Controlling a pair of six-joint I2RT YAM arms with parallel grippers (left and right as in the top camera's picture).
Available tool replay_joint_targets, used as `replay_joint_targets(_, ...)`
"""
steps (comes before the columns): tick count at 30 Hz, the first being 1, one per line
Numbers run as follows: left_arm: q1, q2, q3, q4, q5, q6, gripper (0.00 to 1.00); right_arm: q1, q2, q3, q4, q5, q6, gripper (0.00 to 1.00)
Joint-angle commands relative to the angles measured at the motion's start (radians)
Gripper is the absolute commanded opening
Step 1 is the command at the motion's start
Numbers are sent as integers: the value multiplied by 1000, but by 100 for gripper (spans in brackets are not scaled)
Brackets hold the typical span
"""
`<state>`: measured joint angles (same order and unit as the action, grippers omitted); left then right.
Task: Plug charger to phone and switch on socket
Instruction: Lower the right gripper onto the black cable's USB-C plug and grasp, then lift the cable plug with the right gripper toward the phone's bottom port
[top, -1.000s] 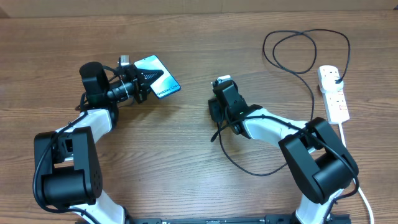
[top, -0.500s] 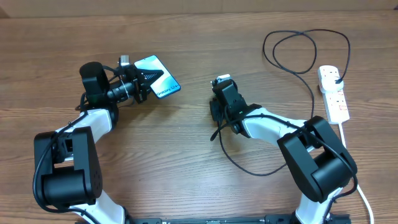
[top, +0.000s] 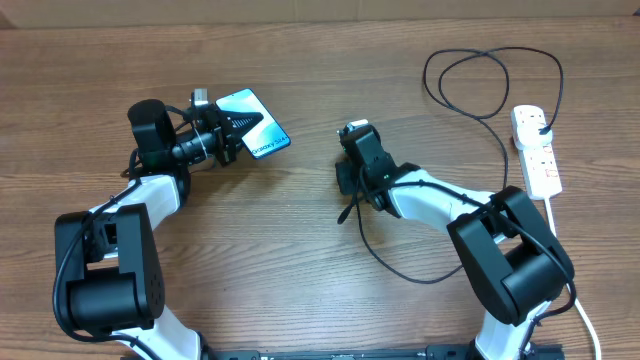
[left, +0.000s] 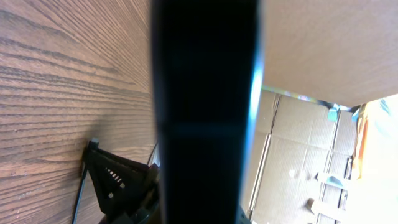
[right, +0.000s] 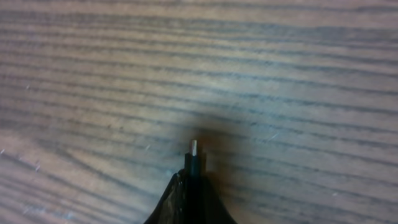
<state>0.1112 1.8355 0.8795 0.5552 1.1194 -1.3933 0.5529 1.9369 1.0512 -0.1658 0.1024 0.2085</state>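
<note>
The phone (top: 256, 128), teal screen up with dark text, is at the back left, and my left gripper (top: 236, 124) is shut on its near edge. In the left wrist view the phone (left: 205, 93) is a dark band edge-on down the middle, with one black finger (left: 115, 180) beside it. My right gripper (top: 346, 184) is at the table's middle, shut on the charger (top: 470, 110) near its connector end. In the right wrist view the small metal tip (right: 193, 148) sticks out past the shut fingers (right: 186, 202), just above the wood. The socket (top: 536, 150) lies at the far right with the charger's black plug (top: 541, 122) in it.
The charger's thin black cable (top: 400, 275) loops across the back right and sweeps down in front of the right arm. The socket's thick white cord (top: 562, 235) runs toward the front right edge. Cardboard boxes (left: 311, 155) stand beyond the table.
My right gripper has closed on the charger's connector end and shifted it slightly. The left gripper and the phone have not moved.
</note>
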Motion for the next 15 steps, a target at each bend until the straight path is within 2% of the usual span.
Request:
replay_joint_targets(1, 4, -10, 26, -12, 38, 60, 4, -24, 6, 74, -94, -132, 0, 4)
replay_joint_targets(4, 5, -10, 26, -31, 44, 120, 4, -61, -26, 130, -197, -354, -2, 4)
replay_joint_targets(9, 8, -10, 26, -31, 81, 182, 4, -124, -69, 134, -227, -830, -69, 4)
replay_joint_targets(15, 15, -10, 26, -28, 143, 247, 4, -151, -69, 131, -272, -1145, -87, 4)
